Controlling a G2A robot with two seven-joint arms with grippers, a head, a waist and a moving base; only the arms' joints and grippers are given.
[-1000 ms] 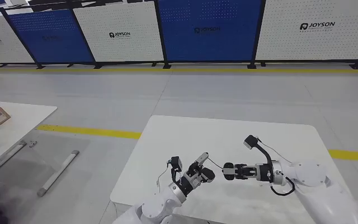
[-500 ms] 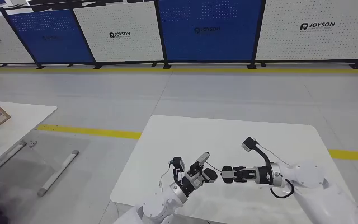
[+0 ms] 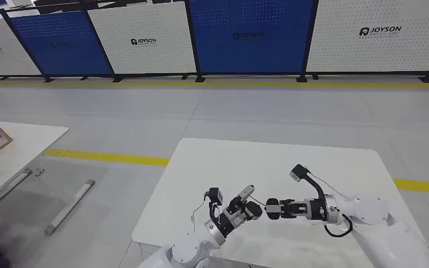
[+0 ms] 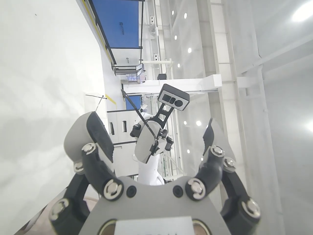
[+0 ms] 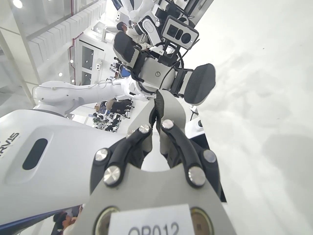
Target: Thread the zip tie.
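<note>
Top view, going left to right over the near edge of the white table: the left gripper comes first, then a short gap, then the right gripper. The two point at each other almost nose to nose, both lifted off the tabletop.

Left wrist view has the left gripper spread wide, its two black pads well apart and holding nothing. Straight ahead through that opening sits the right gripper, which pinches the zip tie at one end. The strap is thin, black and slightly curved. Its long axis slants away from the pinch and leans toward the pad that is nearer the table. Its free tip is in the air, touching neither pad.

Right wrist view confirms the right gripper is closed tight, fingers pressed together, with the left gripper's open pads just beyond its tip.

The zip tie lies between the open fingers rather than beside them, so the left arm looks best placed to take the free end. Because the strap slants off the centre line, the closing pads would likely need to line up across its width first. Which end is the locking head I cannot tell.
</note>
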